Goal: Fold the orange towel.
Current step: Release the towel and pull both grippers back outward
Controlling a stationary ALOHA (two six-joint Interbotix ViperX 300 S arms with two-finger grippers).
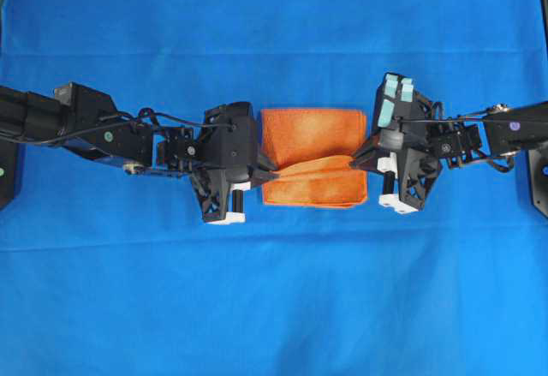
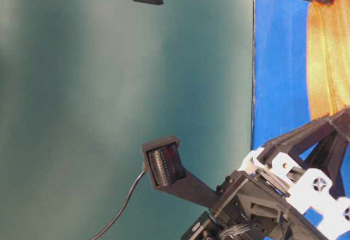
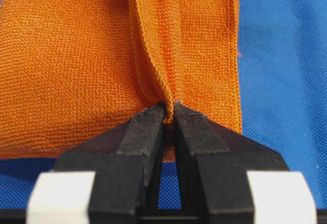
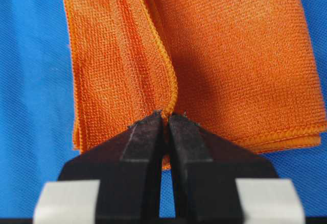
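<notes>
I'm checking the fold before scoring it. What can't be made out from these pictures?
- How many layers of the bright orange woven towel each pincer holds: in both wrist views the shut black fingers cover the pinched hem.
- Most of the towel in the table-level view: cut off by the right edge.
- The towel's underside: against the blue cloth.

Bright, even light with soft shadows; sharp wrist close-ups, table-level view turned sideways, slightly hazy.

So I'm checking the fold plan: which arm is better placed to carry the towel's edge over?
Neither alone: left gripper and right gripper each pinch an opposite end of the orange towel, symmetric, so both should probably move together.
</notes>
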